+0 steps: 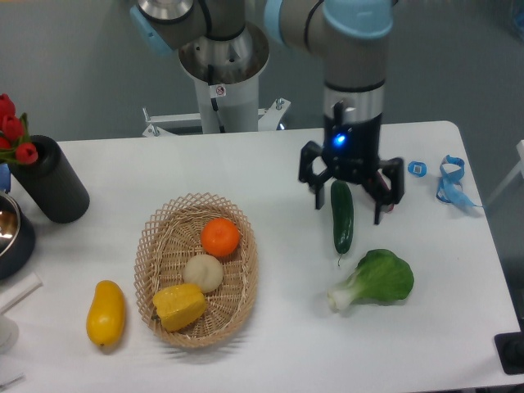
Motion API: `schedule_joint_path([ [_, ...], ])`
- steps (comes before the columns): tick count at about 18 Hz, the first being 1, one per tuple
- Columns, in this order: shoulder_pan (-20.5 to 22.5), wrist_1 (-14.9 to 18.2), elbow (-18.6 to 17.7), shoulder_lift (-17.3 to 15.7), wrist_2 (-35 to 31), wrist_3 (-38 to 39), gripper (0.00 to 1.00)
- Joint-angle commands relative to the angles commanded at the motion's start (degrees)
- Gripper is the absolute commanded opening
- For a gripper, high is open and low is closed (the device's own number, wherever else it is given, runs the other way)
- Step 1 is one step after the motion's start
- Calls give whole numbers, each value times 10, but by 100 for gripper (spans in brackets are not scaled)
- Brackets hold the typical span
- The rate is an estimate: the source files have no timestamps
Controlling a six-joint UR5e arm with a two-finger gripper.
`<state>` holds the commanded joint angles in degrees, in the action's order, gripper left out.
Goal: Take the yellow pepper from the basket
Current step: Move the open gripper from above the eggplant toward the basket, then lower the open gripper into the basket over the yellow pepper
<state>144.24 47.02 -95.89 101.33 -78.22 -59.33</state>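
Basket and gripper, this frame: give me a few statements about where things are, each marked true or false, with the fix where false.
1. The yellow pepper lies in the basket. True.
2. The gripper is shut on the pepper. False: it is open and empty, over the cucumber, well to the right of the basket.
3. An orange and a pale round ball share the basket with the pepper. True.
4. The smooth yellow fruit lies inside the basket. False: it lies on the table left of the basket.
5. The leafy green vegetable sits in the basket. False: it lies on the table, below the cucumber in the picture.
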Motion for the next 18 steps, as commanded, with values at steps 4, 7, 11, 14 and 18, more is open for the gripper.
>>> schedule_joint_path([
  [4, -48, 0, 0, 27, -1, -2, 100],
  [7, -81, 0, 0, 49, -1, -1, 100],
  [11, -112, 0, 1, 73, -1, 3, 100],
  [14, -136, 1, -6, 84, 0, 4, 100],
  [18, -163, 3, -19, 95, -2, 6, 100],
])
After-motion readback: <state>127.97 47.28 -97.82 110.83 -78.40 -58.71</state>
